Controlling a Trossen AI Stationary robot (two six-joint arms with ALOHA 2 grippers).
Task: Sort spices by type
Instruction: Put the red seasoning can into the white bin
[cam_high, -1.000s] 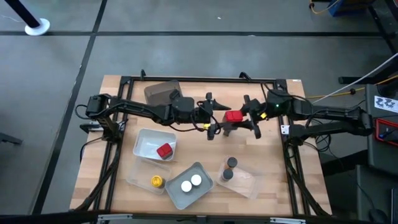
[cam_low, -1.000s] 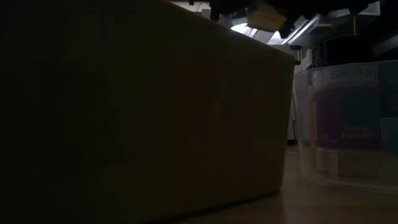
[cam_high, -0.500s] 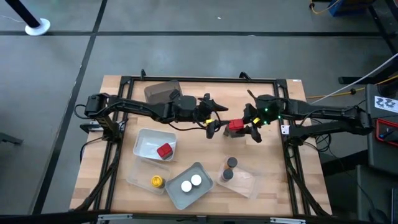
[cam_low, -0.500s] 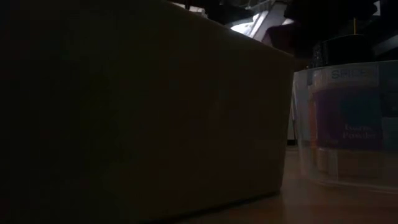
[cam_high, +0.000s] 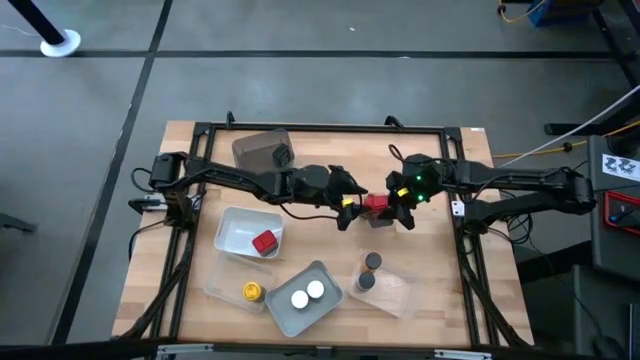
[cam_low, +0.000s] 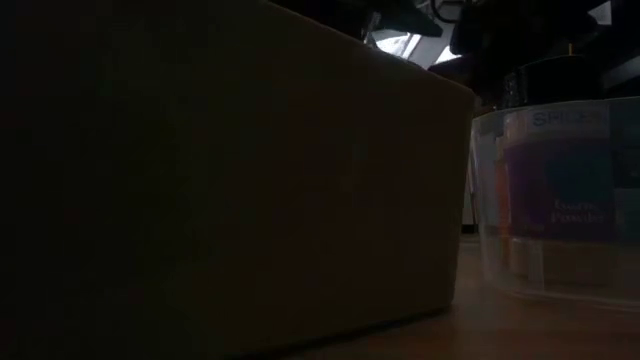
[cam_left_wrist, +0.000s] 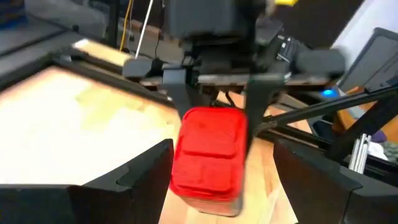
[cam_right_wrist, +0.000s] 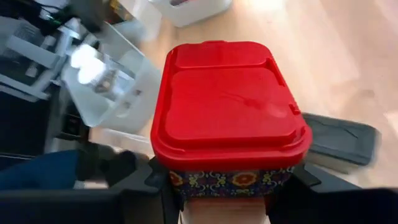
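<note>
While the right pincer (cam_high: 390, 208) is clamping the red plastic lidded spice box (cam_high: 376, 203) at frame centre above the wooden desk (cam_high: 440, 250), the left pincer (cam_high: 345, 205) is gaping wide alongside, seemingly readying a handover.

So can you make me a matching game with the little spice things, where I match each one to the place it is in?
Things:
1. Red box with the flowery label
2. Second red box
3. Two white-lidded jars
4. Yellow-lidded jar

Places:
A. In the grey tray
B. Held by the right pincer in the middle of the table, with the open left pincer facing it
C. In the clear tray near the front left
D. In the white tray

Pairs: 1-B, 2-D, 3-A, 4-C
</note>
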